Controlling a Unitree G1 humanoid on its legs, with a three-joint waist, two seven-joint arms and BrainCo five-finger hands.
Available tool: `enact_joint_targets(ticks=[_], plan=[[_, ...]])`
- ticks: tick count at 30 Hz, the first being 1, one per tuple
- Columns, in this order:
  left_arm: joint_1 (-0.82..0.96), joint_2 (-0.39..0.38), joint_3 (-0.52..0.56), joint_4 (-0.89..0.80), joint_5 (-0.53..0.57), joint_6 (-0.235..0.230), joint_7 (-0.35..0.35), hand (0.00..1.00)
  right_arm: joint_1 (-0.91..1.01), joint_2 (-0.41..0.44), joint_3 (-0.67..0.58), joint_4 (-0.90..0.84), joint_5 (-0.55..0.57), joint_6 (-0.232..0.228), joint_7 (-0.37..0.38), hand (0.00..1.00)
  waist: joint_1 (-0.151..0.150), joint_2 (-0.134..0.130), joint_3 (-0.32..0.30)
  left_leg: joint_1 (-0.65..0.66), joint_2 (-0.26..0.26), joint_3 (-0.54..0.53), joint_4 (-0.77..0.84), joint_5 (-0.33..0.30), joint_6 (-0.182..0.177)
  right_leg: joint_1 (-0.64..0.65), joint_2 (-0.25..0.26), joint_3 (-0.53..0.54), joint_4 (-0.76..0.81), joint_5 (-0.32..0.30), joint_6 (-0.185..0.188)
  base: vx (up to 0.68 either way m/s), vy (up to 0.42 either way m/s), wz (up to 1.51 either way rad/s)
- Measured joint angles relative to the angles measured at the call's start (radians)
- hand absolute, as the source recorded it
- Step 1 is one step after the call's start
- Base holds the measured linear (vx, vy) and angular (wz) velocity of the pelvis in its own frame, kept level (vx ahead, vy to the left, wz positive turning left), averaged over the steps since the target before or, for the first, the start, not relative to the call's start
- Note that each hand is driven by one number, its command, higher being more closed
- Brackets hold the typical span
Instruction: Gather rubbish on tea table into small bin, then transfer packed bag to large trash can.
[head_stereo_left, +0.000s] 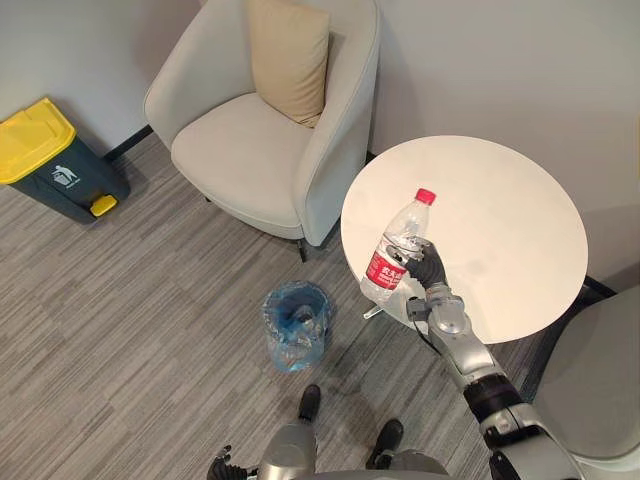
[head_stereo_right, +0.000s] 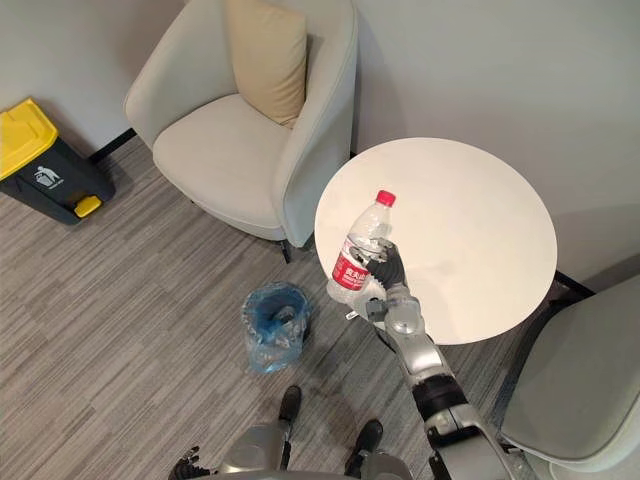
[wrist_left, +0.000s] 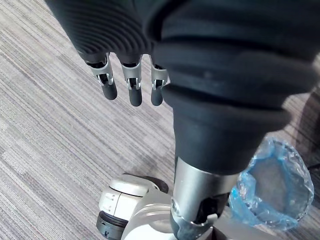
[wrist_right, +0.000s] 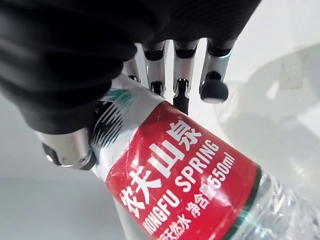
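Bottle (head_stereo_left: 395, 250), clear plastic, red cap: clasped in right hand (head_stereo_left: 428, 268), tilted, over worktop's (head_stereo_left: 500, 220) near left edge. Left hand (wrist_left: 131, 86): fingers straight, empty, above floor (wrist_left: 50, 125). Small bin (head_stereo_left: 297, 325), blue-lined: on floor beside worktop.

The corner I face.
A pale grey upholstered armchair (head_stereo_left: 240, 150) with a beige square cushion (head_stereo_left: 288, 55) stands on grey striped carpet (head_stereo_left: 130, 300), against plain light walls (head_stereo_left: 500, 60).

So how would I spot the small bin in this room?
Start at the pale armchair. On the floor before it, beside the round table, stands the small bin. Its crinkled blue liner sets it apart from the dark, yellow-lidded trash can far to the left.
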Motion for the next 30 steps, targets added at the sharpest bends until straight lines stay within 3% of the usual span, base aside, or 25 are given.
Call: enact_joint_targets(ticks=[11, 20, 30], plan=[[0.002, 0.001, 0.017, 0.0, 0.001, 0.011, -0.002, 0.0, 0.238, 0.044, -0.073, -0.302, -0.001, -0.038, 0.037, 1.0, -0.031, -0.005, -0.004, 0.054, 0.01, 0.051, -0.02, 0.0, 0.0, 0.01, 0.003, 0.054, 0.016, -0.001, 0.002, -0.02, 0.012, -0.14], [0.024, 0.012, 0.017, 0.011, 0.001, 0.022, -0.002, 0.0, 0.359, 0.06, -0.087, -0.396, -0.088, -0.038, 0.052, 1.0, -0.056, -0.021, -0.071, 0.087, 0.015, 0.097, -0.034, -0.004, 0.001, 0.015, 0.007, 0.098, 0.013, 0.001, 0.004, 0.01, 0.004, -0.14], [0.028, 0.016, 0.006, 0.031, 0.001, 0.025, -0.007, 0.0, 0.425, 0.058, -0.095, -0.429, -0.199, -0.038, 0.059, 1.0, -0.063, -0.018, -0.086, 0.117, 0.015, 0.127, -0.027, -0.01, 0.005, 0.027, 0.004, 0.133, 0.024, 0.008, 0.007, -0.03, 0.013, -0.1]])
